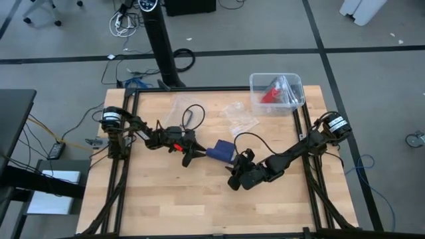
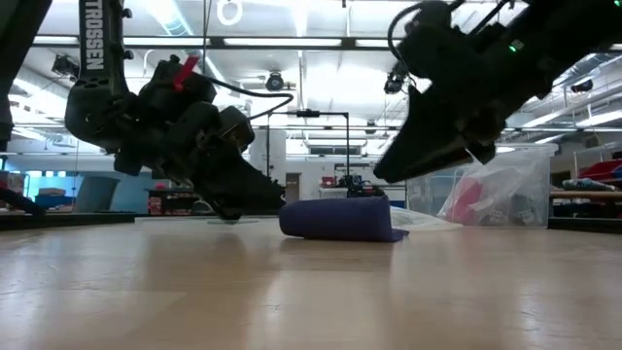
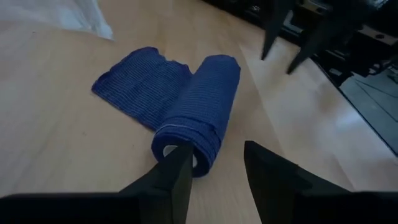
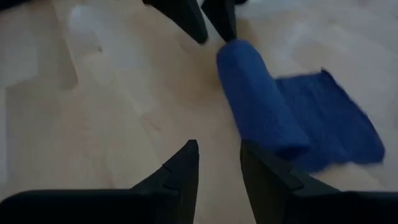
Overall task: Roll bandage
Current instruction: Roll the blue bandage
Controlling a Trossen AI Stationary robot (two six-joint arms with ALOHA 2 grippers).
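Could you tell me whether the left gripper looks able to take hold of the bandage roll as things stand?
Probably yes: the left gripper sits open at one end of the bandage, with nothing between them; the right gripper waits at the other end.

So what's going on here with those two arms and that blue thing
Two robot arms are rolling a blue bandage on the table. It is mostly rolled, with a short flat tail left. The left pincer sits open at one end of the roll and the right pincer open at the other; neither grips it.
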